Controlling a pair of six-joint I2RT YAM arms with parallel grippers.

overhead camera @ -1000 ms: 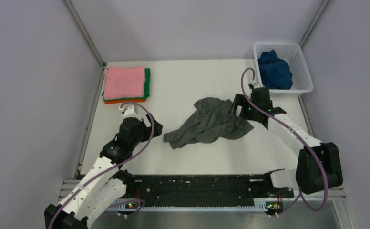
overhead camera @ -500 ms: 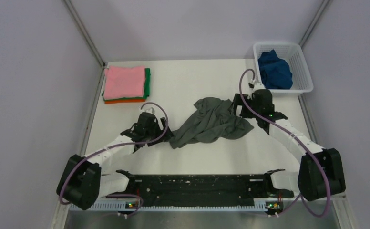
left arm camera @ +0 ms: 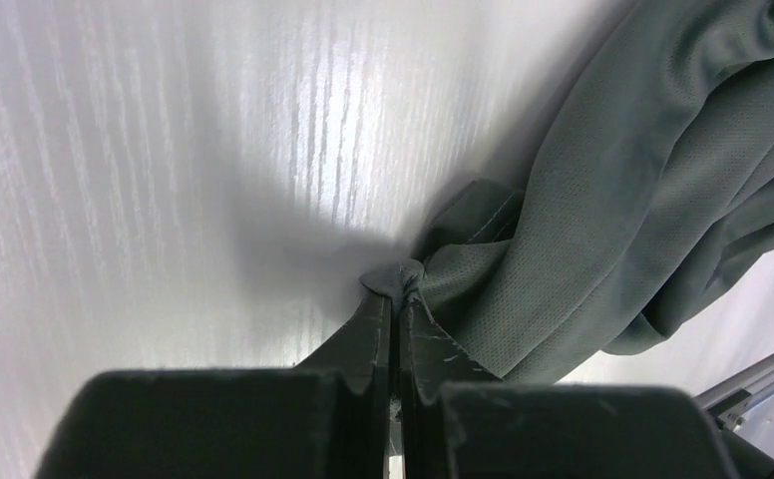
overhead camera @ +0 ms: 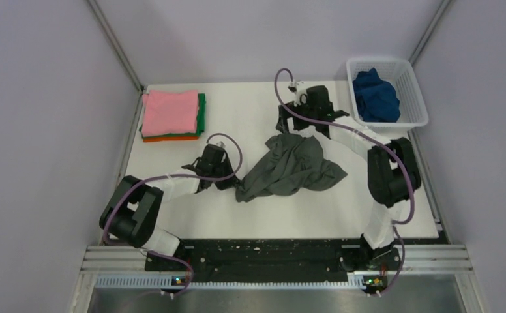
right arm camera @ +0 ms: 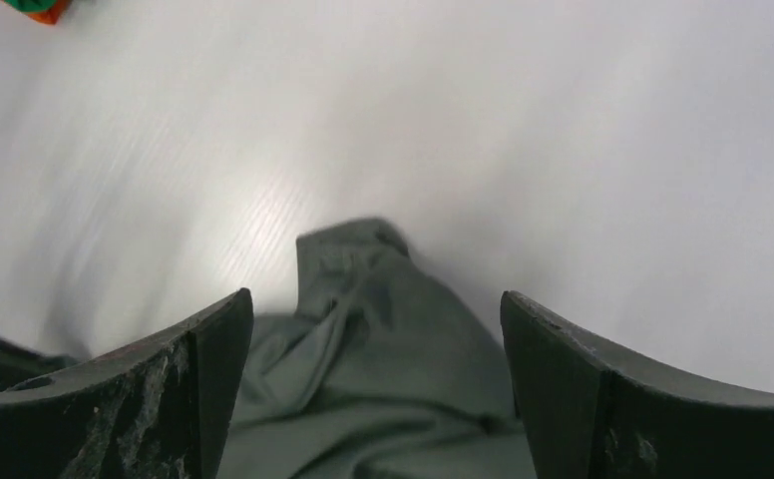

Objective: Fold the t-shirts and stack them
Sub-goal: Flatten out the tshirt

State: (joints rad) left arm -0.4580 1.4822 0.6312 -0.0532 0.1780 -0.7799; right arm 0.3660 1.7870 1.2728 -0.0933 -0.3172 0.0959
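- At the 8 o'clock corner of the dark grey t-shirt [overhead camera: 293, 166], the left end effector [left arm camera: 395, 289] is now seen fully closed, with a small bunch of hem pinched between its tips. A second earlier it was held wide open, short of the cloth.
- The shirt itself is left crumpled and unfolded near the middle of the counter [overhead camera: 250, 104], its shape little altered over that second.
- The right end effector [right arm camera: 375, 297] has been carried from the shirt's 3 o'clock side to its 12 o'clock edge. It is poised there with jaws spread wide above a raised fold, and nothing is held by it.
- From these changes, one corner is judged secured, and a second grasp at the far edge is judged to be in preparation, so that the shirt can be spread flat before folding.
- At the counter's 10 o'clock a finished stack is seen: the pink t-shirt [overhead camera: 170, 112] on top, with the green t-shirt [overhead camera: 202, 114] and orange t-shirt [overhead camera: 172, 137] beneath.
- At 2 o'clock, the dark blue t-shirt [overhead camera: 375, 94] is lying bunched in the basket [overhead camera: 415, 78], not yet dealt with.
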